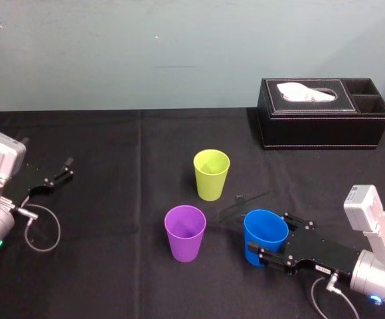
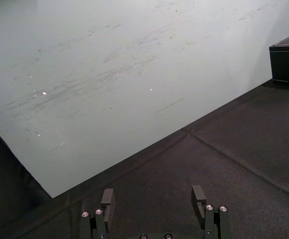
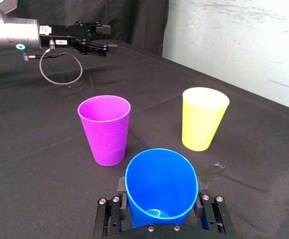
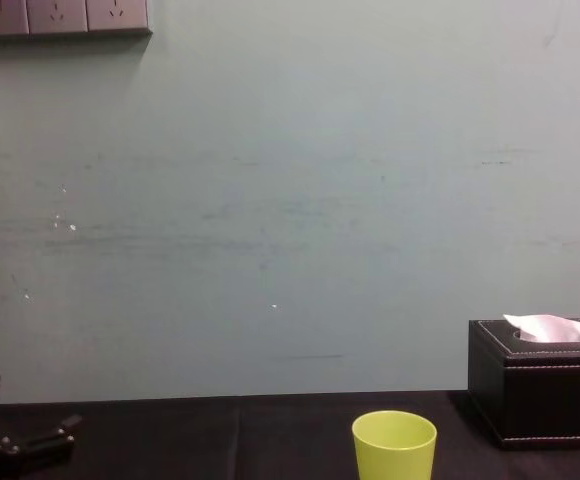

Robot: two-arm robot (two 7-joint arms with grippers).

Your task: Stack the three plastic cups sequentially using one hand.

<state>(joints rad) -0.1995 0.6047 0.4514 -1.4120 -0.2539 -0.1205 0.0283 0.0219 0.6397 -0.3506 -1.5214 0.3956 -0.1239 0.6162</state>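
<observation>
Right claw (image 1: pixel 272 236) sat in the lower right of the head view with its two fingers closed on either side of the blue cup (image 1: pixel 262 244), holding it mouth-up. The right wrist view looked down into that cup, which leaned slightly, and I could not tell whether its base touched the black desk (image 1: pixel 113 266) or hung just off it. Purple cup (image 1: pixel 185 232) stood upright near it, toward the lower centre of the frame and apart from it. The yellow-green cup (image 1: pixel 212 174) stood upright above both, in the middle of the frame, well short of the black tissue box (image 1: pixel 323 113) at the upper right. Left claw (image 1: pixel 65 169) lay parked at the left edge, fingers spread and holding nothing. Main risk, as I judged it, was the grip itself: a smooth tapered wall pinched from two sides could slide down through the fingers or rock further, and a tilted cup would meet the next rim at an angle. If the blue cup travelled too low toward the purple one, its base or the fingers could clip that light, empty cup and tip it or push it away. Squeezing harder could buckle the thin wall, so that nesting jammed.
</observation>
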